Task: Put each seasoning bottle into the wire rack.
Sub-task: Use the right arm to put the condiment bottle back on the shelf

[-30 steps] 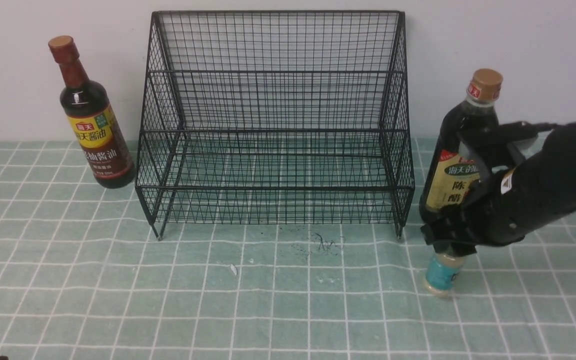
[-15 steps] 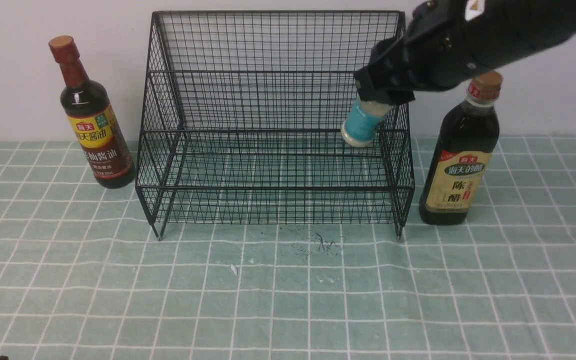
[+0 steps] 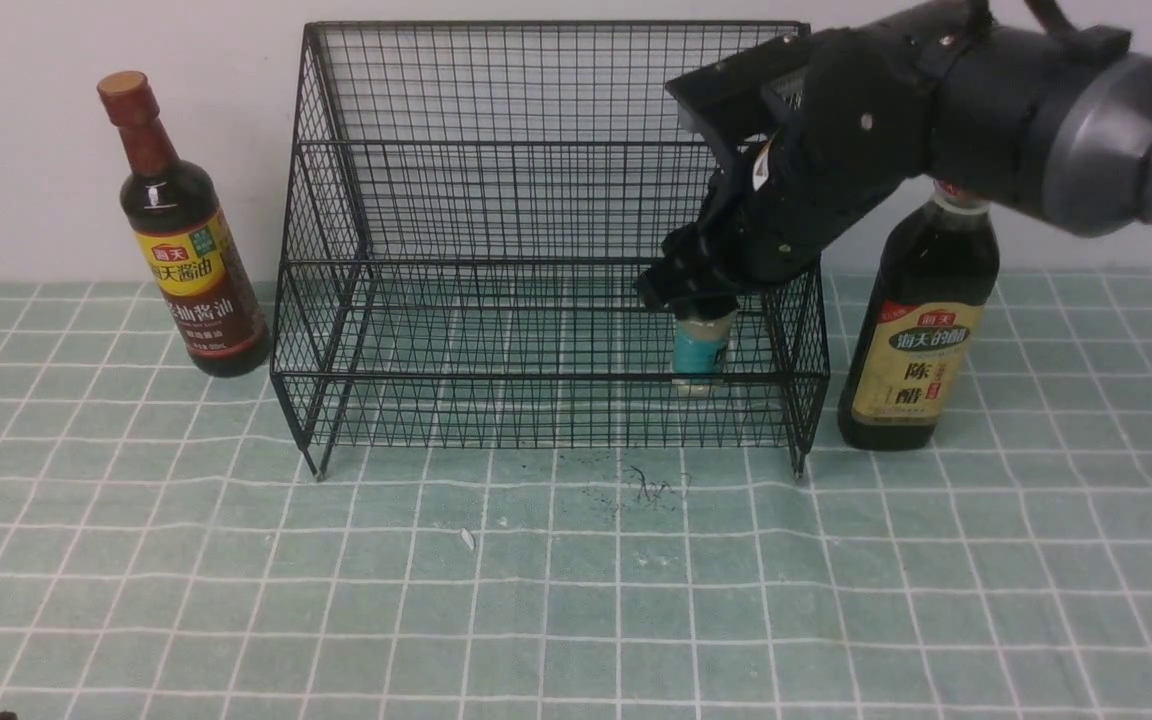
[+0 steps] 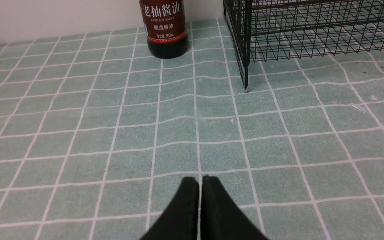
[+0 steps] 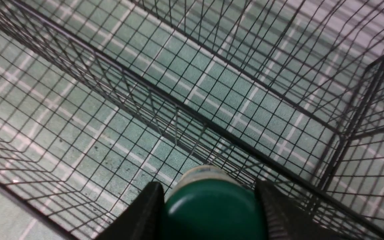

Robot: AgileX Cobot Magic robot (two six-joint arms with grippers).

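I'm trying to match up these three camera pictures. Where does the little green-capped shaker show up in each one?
Front view: the shaker is right of centre, inside the wire rack, under the right gripper.
Left wrist view: not in it.
Right wrist view: its green cap sits between the gripper's fingers, above the rack's mesh.
Shared landmark: the wire rack shows in all three.

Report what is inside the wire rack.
The wire rack holds only the teal-labelled shaker, in its lower front tier near the right end, cap clamped in the right gripper. From the front the gripper covers the cap; whether the base touches the mesh is unclear.
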